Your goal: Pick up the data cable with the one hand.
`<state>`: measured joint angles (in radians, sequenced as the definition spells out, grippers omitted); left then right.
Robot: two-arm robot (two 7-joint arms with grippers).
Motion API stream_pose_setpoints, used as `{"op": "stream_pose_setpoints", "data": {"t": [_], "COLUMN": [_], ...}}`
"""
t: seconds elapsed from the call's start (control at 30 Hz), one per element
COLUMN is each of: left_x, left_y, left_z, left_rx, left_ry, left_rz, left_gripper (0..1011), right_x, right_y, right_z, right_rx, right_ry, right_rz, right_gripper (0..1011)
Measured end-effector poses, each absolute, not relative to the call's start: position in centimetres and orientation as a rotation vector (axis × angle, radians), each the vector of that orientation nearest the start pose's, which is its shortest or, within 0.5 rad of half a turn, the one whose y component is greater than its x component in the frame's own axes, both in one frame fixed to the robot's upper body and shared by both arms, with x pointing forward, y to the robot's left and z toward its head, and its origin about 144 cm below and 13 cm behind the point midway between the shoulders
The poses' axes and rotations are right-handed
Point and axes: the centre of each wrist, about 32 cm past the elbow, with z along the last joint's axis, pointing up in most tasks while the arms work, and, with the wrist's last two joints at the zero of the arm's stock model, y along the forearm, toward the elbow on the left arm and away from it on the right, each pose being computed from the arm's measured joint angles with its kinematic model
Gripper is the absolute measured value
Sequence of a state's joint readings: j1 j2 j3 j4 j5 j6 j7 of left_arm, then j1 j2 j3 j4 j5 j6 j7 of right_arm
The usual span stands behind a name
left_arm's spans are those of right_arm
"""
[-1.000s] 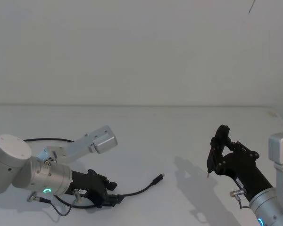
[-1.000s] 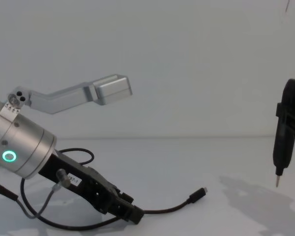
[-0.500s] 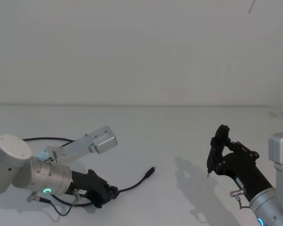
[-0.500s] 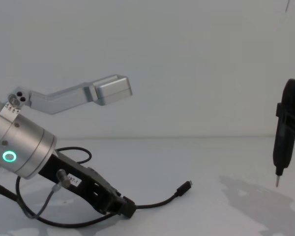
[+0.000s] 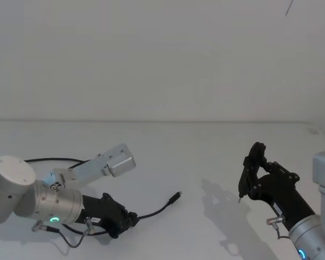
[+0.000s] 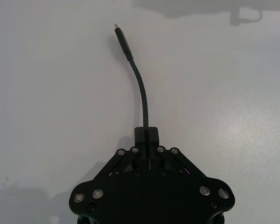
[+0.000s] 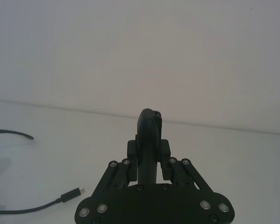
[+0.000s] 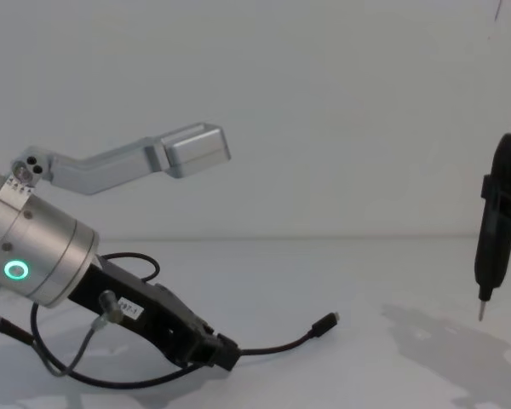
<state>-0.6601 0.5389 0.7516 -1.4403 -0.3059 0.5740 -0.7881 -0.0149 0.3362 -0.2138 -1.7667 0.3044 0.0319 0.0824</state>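
Note:
My left gripper is low over the white table at the near left, shut on the data cable. In the left wrist view the thin black cable runs out from between the closed fingers and curves to its small plug with a silver tip. From the chest the left gripper tilts down and the plug hangs just above the table. The rest of the cable loops back behind the left arm. My right gripper stays at the right, shut on a slim black pen-like tool.
A grey wire with a metal connector hangs from the left wrist. A silver camera bracket juts out above the left gripper. The pen-like tool's metal tip points down over the white table.
The left gripper closed on the cable and stayed about in place. The plug shifted a little left as it closed. The right arm has barely moved.

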Motion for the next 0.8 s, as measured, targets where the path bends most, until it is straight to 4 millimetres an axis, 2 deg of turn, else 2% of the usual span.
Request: {"op": "stream_pose_setpoints", "data": {"t": [0.8], "left_x": [54.7], "left_y": [20.9], "left_z": [127.8], "left_rx": [0.521], "left_ry": [-0.157], "left_rz": [0.341], "left_gripper": [43], "right_x": [46.0], "right_y": [-26.8], "right_z": [121.2], "right_rx": [0.247], "right_ry": [0.026], "right_rz": [-1.082], "right_gripper": [279]}}
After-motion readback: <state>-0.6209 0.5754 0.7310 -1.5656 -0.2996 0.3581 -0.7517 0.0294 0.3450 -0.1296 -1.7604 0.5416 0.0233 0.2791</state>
